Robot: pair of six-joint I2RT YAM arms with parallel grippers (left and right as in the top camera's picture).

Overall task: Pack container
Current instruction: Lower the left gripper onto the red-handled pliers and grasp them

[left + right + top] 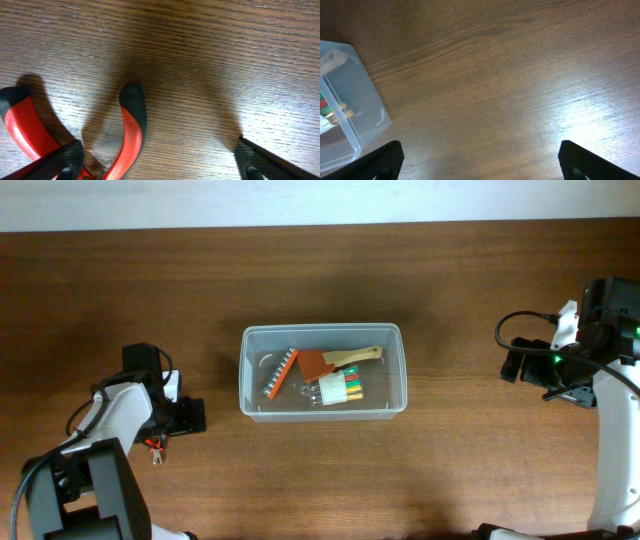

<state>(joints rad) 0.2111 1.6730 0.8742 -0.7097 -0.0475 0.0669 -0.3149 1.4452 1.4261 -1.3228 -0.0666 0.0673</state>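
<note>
Container (pixel 244 370) sits mid-table (pixel 450 470), bare wood on every side; both grippers hang well apart from it; left gripper (pixel 160 167) spread wide over red pliers (pixel 132 130), one finger perhaps touching a handle; right gripper (pixel 481 165) spread wide over bare wood, container well off to the left.
</note>
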